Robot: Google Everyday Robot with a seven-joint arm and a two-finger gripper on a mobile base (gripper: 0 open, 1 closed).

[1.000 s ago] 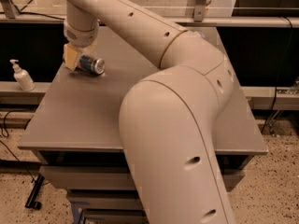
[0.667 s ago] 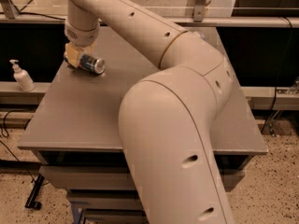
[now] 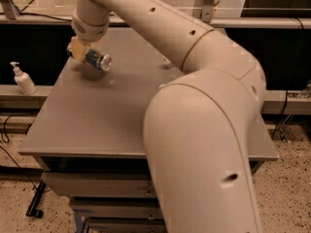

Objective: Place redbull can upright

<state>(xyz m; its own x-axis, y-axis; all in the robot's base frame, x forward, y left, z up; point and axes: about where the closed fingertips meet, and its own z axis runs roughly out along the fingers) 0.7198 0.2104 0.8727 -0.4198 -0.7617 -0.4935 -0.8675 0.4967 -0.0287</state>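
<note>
The redbull can (image 3: 97,59) is blue and silver and lies on its side in the air, its shiny end pointing right. My gripper (image 3: 81,51) is shut on the can's left end and holds it a little above the far left part of the grey table (image 3: 97,115). A shadow lies on the table just under the can. My large cream arm (image 3: 194,81) reaches from the lower right across the table to the can.
A white pump bottle (image 3: 23,79) stands on a ledge left of the table. A rail and a dark shelf run behind the table. Drawers sit under the table's front edge.
The gripper has lifted the can off the table; it now hangs slightly higher, still on its side.
</note>
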